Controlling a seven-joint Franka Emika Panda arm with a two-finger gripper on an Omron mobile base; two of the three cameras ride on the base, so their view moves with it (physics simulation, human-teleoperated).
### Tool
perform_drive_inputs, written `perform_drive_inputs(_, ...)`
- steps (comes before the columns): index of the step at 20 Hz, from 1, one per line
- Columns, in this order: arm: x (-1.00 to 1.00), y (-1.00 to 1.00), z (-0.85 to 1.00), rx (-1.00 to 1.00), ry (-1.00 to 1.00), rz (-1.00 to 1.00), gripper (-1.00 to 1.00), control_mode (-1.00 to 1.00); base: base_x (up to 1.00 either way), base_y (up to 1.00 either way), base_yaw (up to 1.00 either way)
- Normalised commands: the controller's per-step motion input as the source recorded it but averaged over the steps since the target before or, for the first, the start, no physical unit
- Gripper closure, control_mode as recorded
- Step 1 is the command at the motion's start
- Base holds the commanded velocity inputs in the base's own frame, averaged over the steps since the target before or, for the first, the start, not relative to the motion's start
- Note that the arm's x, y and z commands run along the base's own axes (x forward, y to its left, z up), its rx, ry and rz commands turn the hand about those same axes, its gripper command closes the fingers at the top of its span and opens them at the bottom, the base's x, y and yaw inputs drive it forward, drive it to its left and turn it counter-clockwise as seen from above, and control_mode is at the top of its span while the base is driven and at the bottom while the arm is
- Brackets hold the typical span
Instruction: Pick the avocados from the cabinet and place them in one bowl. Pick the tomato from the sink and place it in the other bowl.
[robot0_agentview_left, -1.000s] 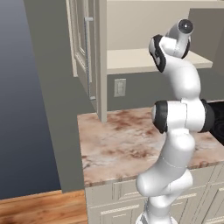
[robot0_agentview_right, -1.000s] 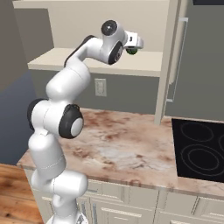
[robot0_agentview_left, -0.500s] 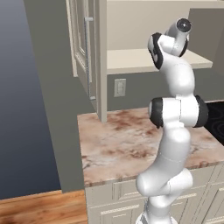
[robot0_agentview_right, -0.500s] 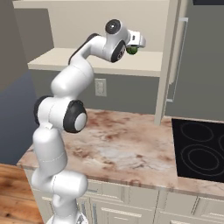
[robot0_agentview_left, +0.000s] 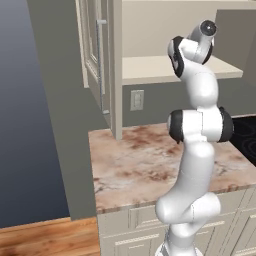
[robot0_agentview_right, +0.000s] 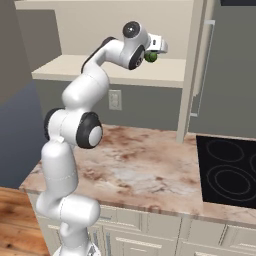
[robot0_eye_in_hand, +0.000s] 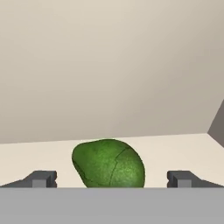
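Observation:
A dark green avocado (robot0_eye_in_hand: 109, 164) lies on the cream shelf (robot0_eye_in_hand: 175, 148) of the cabinet (robot0_agentview_right: 107, 70), just beyond my gripper (robot0_eye_in_hand: 112, 180). It sits between the two fingertips (robot0_eye_in_hand: 42, 178), a little left of centre, and the jaws stand wide apart without touching it. From the right base view, the avocado (robot0_agentview_right: 150, 56) shows as a small green ball right under the hand, with the gripper (robot0_agentview_right: 156, 50) reaching in over the shelf. The cabinet door (robot0_agentview_left: 95, 55) hangs open to the left. The bowls, tomato and sink are out of view.
A marbled countertop (robot0_agentview_right: 135, 165) runs below the cabinet, with a black stovetop (robot0_agentview_right: 227, 172) at its right end. A wall outlet (robot0_agentview_right: 115, 99) sits under the shelf. Cream drawers (robot0_agentview_left: 135, 225) line the front. The cabinet's side post (robot0_agentview_right: 187, 75) stands close to the right of the hand.
The hand has edged slightly further in over the shelf toward the avocado, and the elbow has shifted a little. The jaws stay wide apart.

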Motion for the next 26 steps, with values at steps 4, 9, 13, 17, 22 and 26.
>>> perform_drive_inputs(4,0.16,0.00,-0.12,0.00,0.01,0.00,-1.00,-1.00,0.00,0.00,0.00)
perform_drive_inputs(9,0.13,0.00,-0.15,0.00,0.00,0.00,-1.00,-1.00,0.00,0.00,0.00)
perform_drive_inputs(13,0.19,0.00,-0.02,0.00,0.02,0.00,-1.00,-1.00,0.00,0.00,0.00)
perform_drive_inputs(17,0.26,0.00,-0.02,0.00,0.02,0.00,-1.00,-1.00,0.00,0.00,0.00)
perform_drive_inputs(22,0.28,-0.03,0.00,0.00,0.02,0.00,-1.00,-1.00,0.00,0.00,0.00)
perform_drive_inputs(26,0.00,-0.06,-0.02,0.00,0.03,0.00,-1.00,-1.00,0.00,0.00,0.00)
